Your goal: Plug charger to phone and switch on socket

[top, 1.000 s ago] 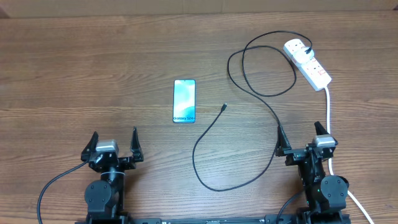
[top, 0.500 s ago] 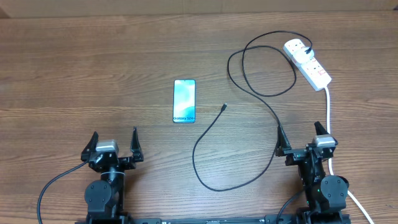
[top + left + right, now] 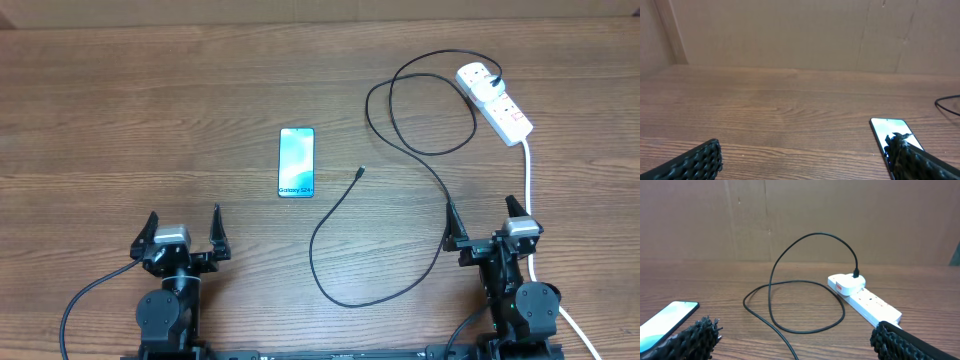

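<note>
The left gripper (image 3: pixel 184 220) rests at the near left edge of the table (image 3: pixel 120 90). Its jaws are spread wide and hold nothing. In the left wrist view only bare wood lies between the two fingers (image 3: pixel 700 159).

The right gripper (image 3: pixel 481 212) rests at the near right edge. Its jaws are likewise spread wide, with nothing gripped.

The phone (image 3: pixel 296 162) lies flat, screen up, far of the left gripper and offset to its right, well apart from it. Its long axis runs near to far, with the "Galaxy S24" text at the near short edge.

The connector tip (image 3: pixel 361 172) of the charger cable (image 3: pixel 817 234) lies on the wood just to the right of the phone, not touching it. From the tip the cable runs toward the near edge, curves round, and comes back up just beside the left finger of the right gripper. Contact there cannot be determined. Farther on it forms a loop and arches up into the white plug (image 3: pixel 477 76).

The plug sits in the far end of the white power strip (image 3: pixel 503 108), at the far right of the table. The switch position cannot be read. The thick white cord (image 3: pixel 527 175) leaves the near end of the strip and passes the right side of the right gripper.

A cardboard wall (image 3: pixel 790 30) stands behind the far edge.
</note>
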Robot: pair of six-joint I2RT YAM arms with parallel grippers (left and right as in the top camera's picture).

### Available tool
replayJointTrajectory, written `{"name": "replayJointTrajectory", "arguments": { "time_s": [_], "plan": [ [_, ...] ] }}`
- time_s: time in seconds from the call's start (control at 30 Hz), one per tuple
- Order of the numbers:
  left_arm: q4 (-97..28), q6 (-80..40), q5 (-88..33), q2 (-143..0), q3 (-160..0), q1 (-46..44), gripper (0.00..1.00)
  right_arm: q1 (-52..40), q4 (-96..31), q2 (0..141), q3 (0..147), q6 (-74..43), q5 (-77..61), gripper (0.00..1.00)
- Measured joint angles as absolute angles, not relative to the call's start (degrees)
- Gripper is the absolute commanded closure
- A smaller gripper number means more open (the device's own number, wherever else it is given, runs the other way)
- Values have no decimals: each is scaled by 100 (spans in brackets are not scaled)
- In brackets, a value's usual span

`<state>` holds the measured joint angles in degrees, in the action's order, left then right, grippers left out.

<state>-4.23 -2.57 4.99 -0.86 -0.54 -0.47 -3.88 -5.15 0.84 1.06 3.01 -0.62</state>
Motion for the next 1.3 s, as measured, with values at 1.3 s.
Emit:
{"name": "replayJointTrajectory", "arguments": {
  "time_s": [1.3],
  "plan": [
    [3627,-1210,-3061,-84,-58,-32,0,-388,-513,84,106,305,-60,0]
  ]
}}
